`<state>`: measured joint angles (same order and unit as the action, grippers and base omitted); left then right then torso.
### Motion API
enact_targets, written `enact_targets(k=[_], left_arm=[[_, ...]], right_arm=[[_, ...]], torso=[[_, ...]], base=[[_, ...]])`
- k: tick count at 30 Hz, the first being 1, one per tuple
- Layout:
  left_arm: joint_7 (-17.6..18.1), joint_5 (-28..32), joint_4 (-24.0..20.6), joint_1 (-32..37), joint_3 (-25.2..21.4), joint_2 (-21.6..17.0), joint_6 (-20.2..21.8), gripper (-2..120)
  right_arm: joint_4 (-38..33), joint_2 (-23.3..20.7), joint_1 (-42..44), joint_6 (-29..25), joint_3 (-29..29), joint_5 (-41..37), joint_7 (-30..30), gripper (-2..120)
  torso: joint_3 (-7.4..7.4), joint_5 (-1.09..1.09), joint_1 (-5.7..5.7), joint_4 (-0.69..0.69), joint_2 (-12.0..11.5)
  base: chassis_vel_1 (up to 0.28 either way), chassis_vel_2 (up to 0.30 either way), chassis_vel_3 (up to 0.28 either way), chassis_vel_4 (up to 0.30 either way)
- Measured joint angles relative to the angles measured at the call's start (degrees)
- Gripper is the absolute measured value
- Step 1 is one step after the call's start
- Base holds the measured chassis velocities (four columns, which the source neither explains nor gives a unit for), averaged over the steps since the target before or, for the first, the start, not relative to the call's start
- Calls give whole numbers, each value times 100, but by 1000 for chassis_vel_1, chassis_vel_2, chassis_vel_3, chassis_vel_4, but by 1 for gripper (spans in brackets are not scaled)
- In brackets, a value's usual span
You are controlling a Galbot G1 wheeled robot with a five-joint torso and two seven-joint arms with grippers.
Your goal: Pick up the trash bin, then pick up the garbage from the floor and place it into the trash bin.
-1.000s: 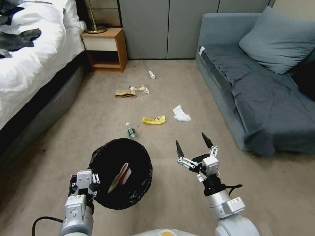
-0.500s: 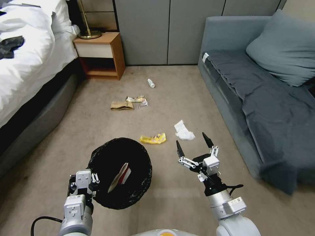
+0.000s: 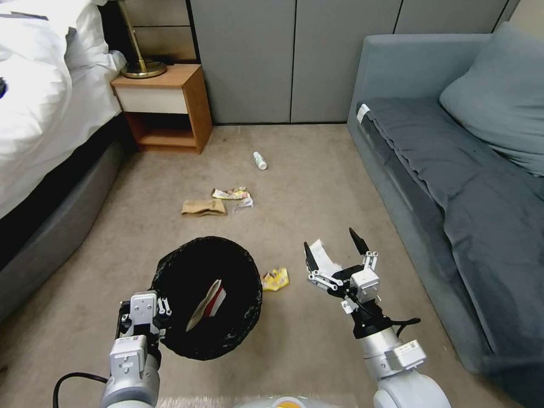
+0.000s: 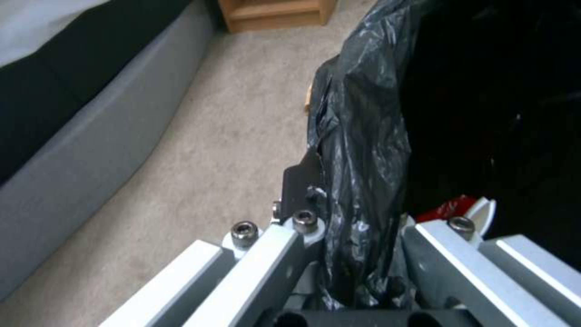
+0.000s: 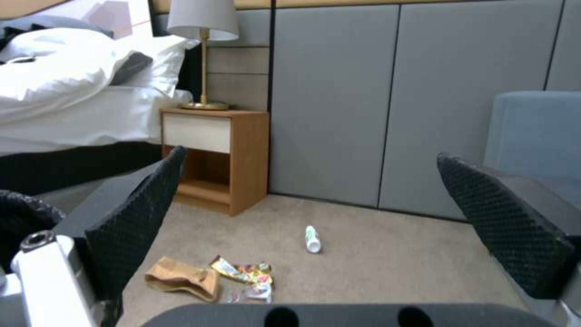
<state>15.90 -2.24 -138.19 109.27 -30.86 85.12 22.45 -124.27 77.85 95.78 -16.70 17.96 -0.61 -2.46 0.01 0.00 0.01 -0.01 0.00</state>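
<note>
The left pincer [image 3: 148, 317] is clamping the rim of the trash bin [image 3: 207, 297] at 7 o'clock, keeping its mouth up to receive litter; a red-white packet [image 3: 211, 303] is lying inside. The right pincer [image 3: 334, 249], spread wide, is hovering above the white tissue [image 3: 324, 256]. The yellow wrapper [image 3: 276, 279] is lying between. Farther toward 12 o'clock are lying the brown paper bag [image 3: 203, 207], the snack wrapper [image 3: 232, 194] and the small white bottle [image 3: 259, 160].

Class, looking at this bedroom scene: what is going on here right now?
The left gripper holds the trash bin by its bag-lined rim, above the carpet; a red-white packet lies inside. The right gripper hangs open above the crumpled white tissue. The yellow wrapper, brown paper bag, snack wrapper and small white bottle lie on the floor.
</note>
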Motion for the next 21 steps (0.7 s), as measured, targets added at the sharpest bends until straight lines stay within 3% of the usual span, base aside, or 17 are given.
enact_targets(k=[15,21], left_arm=[[3,13,-30,25,-8,-15,1,1],[6,14,-38,40,-10,-16,1,1]], right_arm=[[40,-5,-48,-85,-5,31,-52,100],[151,-70,-326,130,37,34,112,100]], torso=[[-2,0,-2,0,0],[-1,0,-1,0,0]], base=[[22,-17,-26,7],[0,0,0,0]])
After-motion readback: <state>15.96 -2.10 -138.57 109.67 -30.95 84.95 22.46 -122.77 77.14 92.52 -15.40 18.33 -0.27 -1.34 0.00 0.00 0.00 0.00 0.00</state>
